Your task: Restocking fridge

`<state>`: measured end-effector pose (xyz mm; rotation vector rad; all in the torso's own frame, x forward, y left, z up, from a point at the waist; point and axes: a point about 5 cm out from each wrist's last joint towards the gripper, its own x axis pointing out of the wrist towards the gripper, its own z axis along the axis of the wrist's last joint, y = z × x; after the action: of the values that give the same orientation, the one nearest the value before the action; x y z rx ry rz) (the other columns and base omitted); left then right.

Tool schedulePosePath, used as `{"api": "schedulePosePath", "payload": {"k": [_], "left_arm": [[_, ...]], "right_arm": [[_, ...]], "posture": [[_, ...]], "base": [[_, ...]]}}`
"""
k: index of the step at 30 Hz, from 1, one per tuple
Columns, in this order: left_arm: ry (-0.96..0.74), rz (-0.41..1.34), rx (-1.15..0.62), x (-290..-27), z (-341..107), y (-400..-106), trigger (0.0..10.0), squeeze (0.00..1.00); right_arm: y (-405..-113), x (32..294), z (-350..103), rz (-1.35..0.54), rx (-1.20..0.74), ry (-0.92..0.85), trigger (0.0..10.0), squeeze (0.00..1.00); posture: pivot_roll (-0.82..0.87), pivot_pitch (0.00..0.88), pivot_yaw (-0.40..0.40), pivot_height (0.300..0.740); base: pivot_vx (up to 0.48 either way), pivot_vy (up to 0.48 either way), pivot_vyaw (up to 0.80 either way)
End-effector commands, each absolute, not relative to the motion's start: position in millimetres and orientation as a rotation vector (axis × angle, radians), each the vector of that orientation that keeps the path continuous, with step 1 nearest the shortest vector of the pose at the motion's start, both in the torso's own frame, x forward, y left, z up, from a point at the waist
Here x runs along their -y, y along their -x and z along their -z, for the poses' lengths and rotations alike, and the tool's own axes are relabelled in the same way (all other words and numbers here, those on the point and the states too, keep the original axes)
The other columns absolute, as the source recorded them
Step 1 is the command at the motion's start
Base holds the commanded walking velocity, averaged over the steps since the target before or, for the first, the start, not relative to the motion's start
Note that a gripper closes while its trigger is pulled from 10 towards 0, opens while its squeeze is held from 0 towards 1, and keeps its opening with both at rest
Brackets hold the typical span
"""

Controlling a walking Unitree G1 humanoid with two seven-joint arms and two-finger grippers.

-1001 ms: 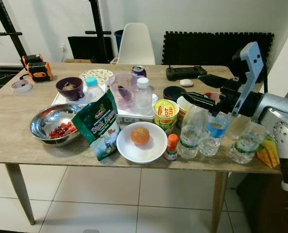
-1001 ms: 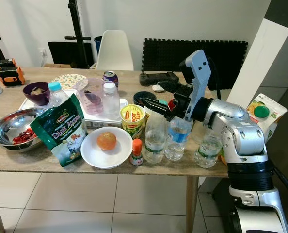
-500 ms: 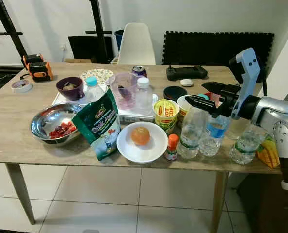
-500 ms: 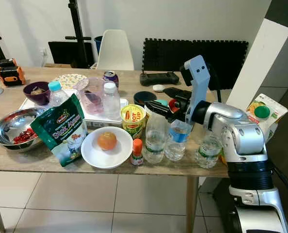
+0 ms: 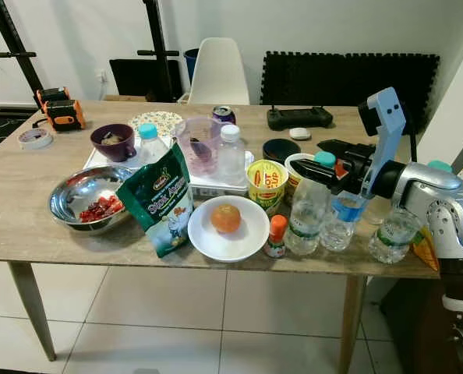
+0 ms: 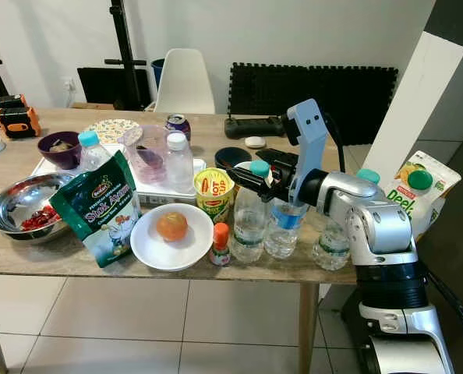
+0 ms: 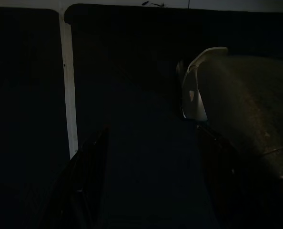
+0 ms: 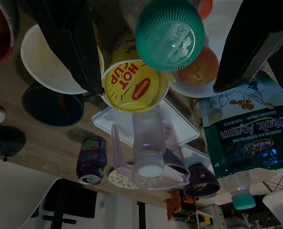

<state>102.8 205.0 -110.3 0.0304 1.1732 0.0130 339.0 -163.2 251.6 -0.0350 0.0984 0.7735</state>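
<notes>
The right gripper [image 6: 251, 167] hovers with fingers spread on either side of the green cap of a clear water bottle [image 6: 249, 222], which stands near the table's [image 5: 29, 210] front edge towards its right corner, just beside an orange-capped sauce bottle [image 5: 276, 237]. Whether the left gripper [image 7: 146, 191] is spread or pressed together, I cannot tell.

Bowl [image 5: 85, 196] left, pouch [image 5: 160, 199] beside plate [image 5: 228, 230], bottles [image 5: 308, 210] right, on table [image 5: 29, 218]
</notes>
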Motion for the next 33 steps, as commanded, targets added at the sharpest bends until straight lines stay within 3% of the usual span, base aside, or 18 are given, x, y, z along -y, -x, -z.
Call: {"api": "schedulePosePath", "payload": {"k": [1,13,14,15,16,33], "left_arm": [[-0.025,-0.003,-1.207,-201.9,112.9,-95.0,10.0,0.00],[-0.025,-0.006,-1.211,-202.8,113.2,-93.2,10.0,0.00],[-0.025,-0.006,-1.211,-203.1,113.2,-93.1,10.0,0.00],[-0.025,-0.006,-1.211,-203.1,113.2,-93.1,10.0,0.00],[-0.024,-0.007,-1.210,-203.1,113.1,-93.1,10.0,0.00],[-0.022,-0.008,-1.211,-202.4,113.3,-92.9,10.0,0.00]], "right_arm": [[-339.6,163.3,-239.0,-0.761,-0.164,0.035,10.0,0.00],[-341.8,168.1,-232.2,-0.705,-0.200,0.108,10.0,0.00],[-342.1,168.1,-232.3,-0.702,-0.198,0.107,2.1,0.00],[-342.1,168.1,-232.3,-0.702,-0.198,0.107,2.1,0.00],[-342.3,168.4,-232.7,-0.698,-0.197,0.110,0.0,0.00],[-341.3,166.2,-240.3,-0.717,-0.163,0.119,0.0,0.00]], "posture": [[-0.06,0.000,-0.024,0.740],[-0.06,0.000,-0.026,0.740],[-0.06,0.000,-0.026,0.740],[-0.06,0.000,-0.026,0.740],[-0.06,0.000,-0.024,0.740],[-0.06,0.000,-0.027,0.740]], "base": [[0.000,0.000,0.00],[0.000,0.000,0.00],[0.000,0.000,0.00],[0.000,0.000,0.00],[0.000,0.000,0.00],[0.000,0.000,0.00]]}}
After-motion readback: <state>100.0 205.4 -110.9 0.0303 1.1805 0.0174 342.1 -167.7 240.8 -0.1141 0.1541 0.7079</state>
